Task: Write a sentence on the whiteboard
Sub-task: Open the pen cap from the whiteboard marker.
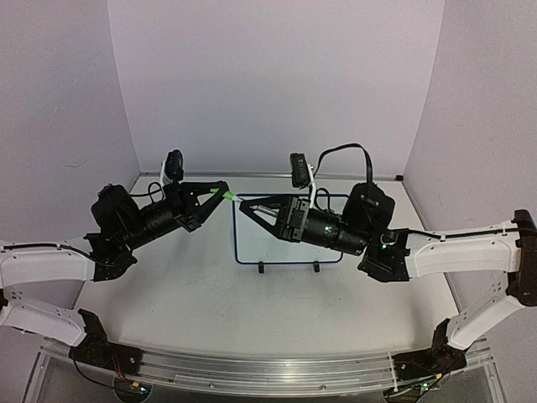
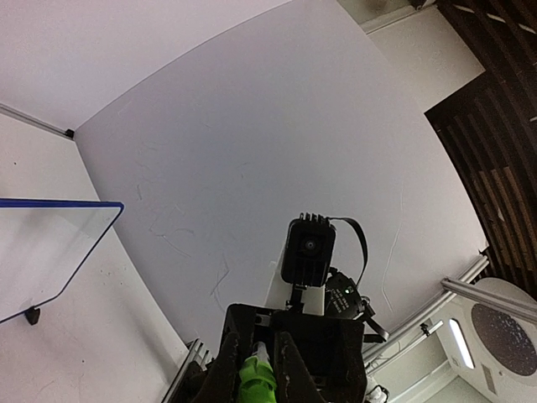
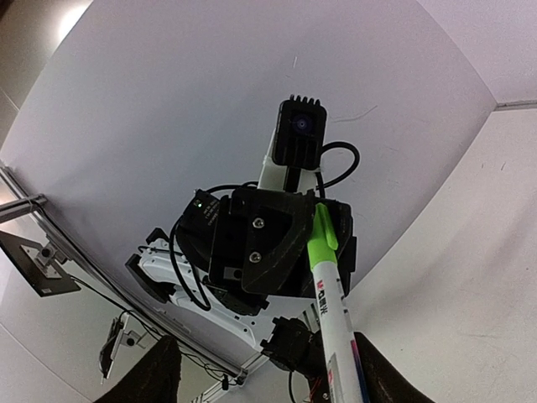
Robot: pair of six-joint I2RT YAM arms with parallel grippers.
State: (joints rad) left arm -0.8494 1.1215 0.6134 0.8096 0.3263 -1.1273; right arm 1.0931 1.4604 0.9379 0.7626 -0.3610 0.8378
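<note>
the left gripper (image 1: pixel 220 194) is pinching narrowly on the green cap (image 3: pixel 321 239) of the marker (image 3: pixel 336 319), holding it out in the air toward the right gripper (image 1: pixel 246 206). that gripper's jaws are standing apart on either side of the white barrel and, as far as the wrist view shows, not pressing on it. the main risk is lying in this handover. if the left gripper lets go before the right one has a firm hold, the marker is likely falling to the table (image 1: pixel 210 311) and rolling off. if the right jaws bite off-centre, the barrel is sitting nearer one finger, so it may be twisting in the cap or popping loose with a jerk. the whiteboard (image 1: pixel 237 243) is standing just under and behind the right arm, well back on the table, on two small clip feet (image 1: pixel 261 269). a low sweep of that arm could be tipping it or shoving it askew. the part of the board showing is looking blank, and no sentence is readable on it. the table is appearing pale, smooth and matt, with a metal rail (image 1: pixel 252 369) along its near edge. plain light walls (image 1: pixel 277 84) are enclosing the back and both sides.
</note>
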